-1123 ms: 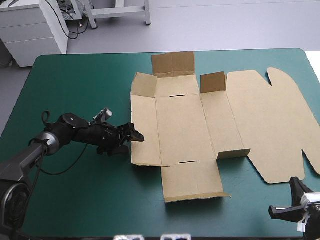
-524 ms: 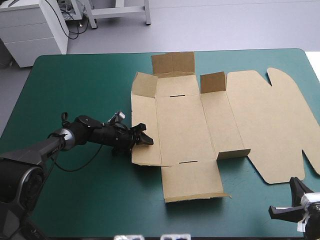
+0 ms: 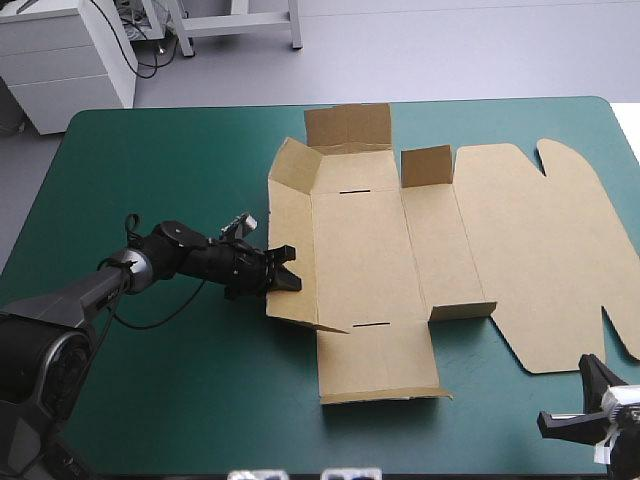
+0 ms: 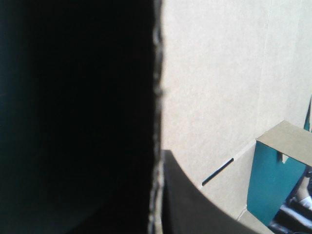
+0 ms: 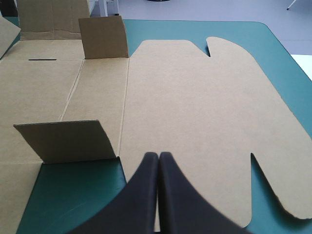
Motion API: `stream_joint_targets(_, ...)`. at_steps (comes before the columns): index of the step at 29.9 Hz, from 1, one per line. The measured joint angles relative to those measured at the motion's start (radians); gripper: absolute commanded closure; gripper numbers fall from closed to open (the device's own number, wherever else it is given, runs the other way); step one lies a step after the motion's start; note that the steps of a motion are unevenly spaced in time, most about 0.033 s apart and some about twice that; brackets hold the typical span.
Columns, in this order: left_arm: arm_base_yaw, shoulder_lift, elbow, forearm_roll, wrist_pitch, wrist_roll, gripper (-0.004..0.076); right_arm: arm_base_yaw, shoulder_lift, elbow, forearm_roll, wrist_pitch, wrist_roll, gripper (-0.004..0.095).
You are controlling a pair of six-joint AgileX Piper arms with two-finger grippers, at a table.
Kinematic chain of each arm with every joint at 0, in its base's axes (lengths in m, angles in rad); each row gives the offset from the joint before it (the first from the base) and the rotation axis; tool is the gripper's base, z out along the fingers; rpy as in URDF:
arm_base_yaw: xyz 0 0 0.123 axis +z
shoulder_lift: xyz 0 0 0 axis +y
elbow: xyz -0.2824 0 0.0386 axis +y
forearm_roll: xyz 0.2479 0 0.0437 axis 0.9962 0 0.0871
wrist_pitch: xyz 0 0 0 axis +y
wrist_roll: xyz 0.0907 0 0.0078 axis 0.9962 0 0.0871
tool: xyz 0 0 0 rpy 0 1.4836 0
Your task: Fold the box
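The brown box (image 3: 400, 250) lies open as a cut sheet in the middle of the table. Its wide lid (image 3: 540, 250) is flat on the right, and two small flaps (image 3: 426, 165) (image 3: 462, 311) stand upright. My left gripper (image 3: 285, 280) is shut on the edge of the box's left wall panel (image 3: 290, 240), which tilts up off the cover. In the left wrist view the board edge (image 4: 157, 97) runs between the black fingers (image 4: 195, 209). My right gripper (image 5: 158, 156) is shut and empty, just off the lid's (image 5: 195, 107) near edge, by the front right corner (image 3: 592, 400).
The teal-green cover (image 3: 150, 170) shows left of the box and along the front edge. The lid reaches almost to the table's right edge (image 3: 632, 150). A far flap (image 3: 346, 126) stands up near the back, and a near flap (image 3: 380, 360) stands up too.
My left gripper slid right to the box's left edge and shut on the left wall panel. That panel has lifted, and the whole sheet shifted slightly. The right gripper stayed still.
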Motion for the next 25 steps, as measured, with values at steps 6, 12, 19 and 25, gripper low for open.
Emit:
stream_joint_targets(6, 0.0, 0.002, -0.139, 0.312, 0.102, -0.101, 0.0731, 0.0, 0.0, 0.0, 0.0, 0.0, 0.0, 0.0927)
stream_joint_targets(12, 0.0, 0.002, -0.268, 0.629, 0.26, -0.172, 0.0731, 0.0, 0.0, 0.0, 0.0, 0.0, 0.0, 0.0927)
stream_joint_targets(19, 0.0, 0.008, -0.44, 0.903, 0.376, -0.174, 0.0731, 0.0, 0.0, 0.0, 0.0, 0.001, 0.0, 0.0927)
stream_joint_targets(25, 0.0, 0.008, -0.598, 1.021, 0.394, -0.101, 0.0731, 0.0, 0.0, 0.0, 0.0, 0.001, 0.0, 0.0927)
